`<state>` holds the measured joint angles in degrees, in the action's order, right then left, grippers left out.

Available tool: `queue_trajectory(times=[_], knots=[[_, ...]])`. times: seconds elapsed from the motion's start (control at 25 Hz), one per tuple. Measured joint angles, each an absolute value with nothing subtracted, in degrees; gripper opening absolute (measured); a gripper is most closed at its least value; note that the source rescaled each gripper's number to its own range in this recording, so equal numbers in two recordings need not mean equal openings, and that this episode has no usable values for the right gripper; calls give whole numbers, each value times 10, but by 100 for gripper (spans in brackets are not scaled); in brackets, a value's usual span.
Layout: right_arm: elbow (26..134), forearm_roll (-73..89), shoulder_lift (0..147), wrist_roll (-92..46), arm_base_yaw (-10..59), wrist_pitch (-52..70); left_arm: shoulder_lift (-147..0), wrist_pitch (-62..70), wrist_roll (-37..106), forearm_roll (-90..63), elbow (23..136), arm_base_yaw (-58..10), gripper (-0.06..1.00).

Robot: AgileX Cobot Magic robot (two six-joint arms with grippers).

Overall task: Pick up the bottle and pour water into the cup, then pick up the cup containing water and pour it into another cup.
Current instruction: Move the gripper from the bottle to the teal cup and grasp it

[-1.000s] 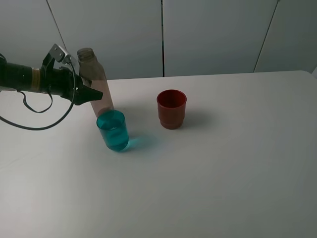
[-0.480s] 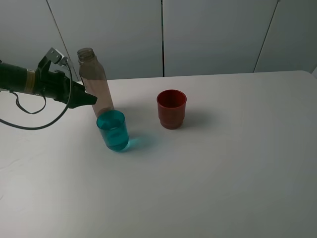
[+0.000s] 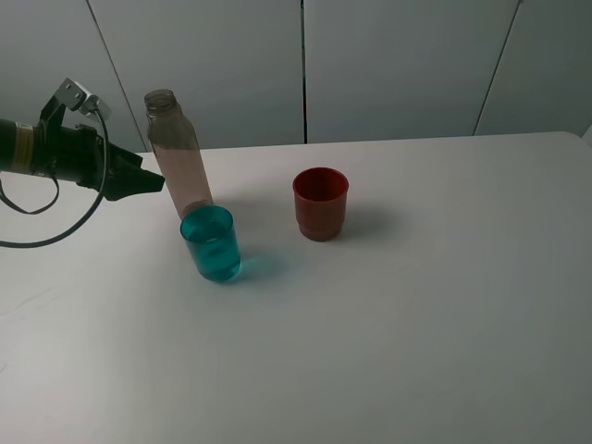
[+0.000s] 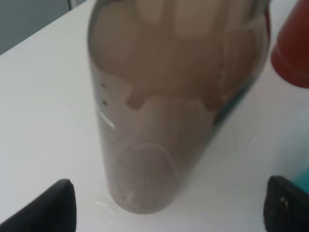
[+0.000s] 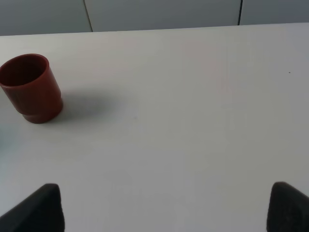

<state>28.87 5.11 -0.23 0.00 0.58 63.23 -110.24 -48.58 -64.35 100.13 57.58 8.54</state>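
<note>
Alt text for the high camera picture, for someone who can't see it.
A tall smoky bottle stands upright on a white table, just behind a teal cup, with a dark red cup apart to their right. The left gripper hovers left of the bottle, its jaws clear of it.

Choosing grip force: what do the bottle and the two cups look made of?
Bottle: likely thin plastic, smoky brown, transparent; the background shows through it. Teal cup: translucent glossy plastic, light passes through. Red cup: opaque plastic, satin, with stepped base.
</note>
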Motion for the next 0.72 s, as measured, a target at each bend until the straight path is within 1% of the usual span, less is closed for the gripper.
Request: queue_trajectory(times=[0.32,0.56,0.72], knots=[[289,51,-2,0,6,632,-1084,-523,-641,1003,529,93,97],[289,51,-2,0,6,632,-1084,-598,-636,1003,524,111,97],[289,51,-2,0,6,632,-1084,-613,-579,1003,523,116,97]])
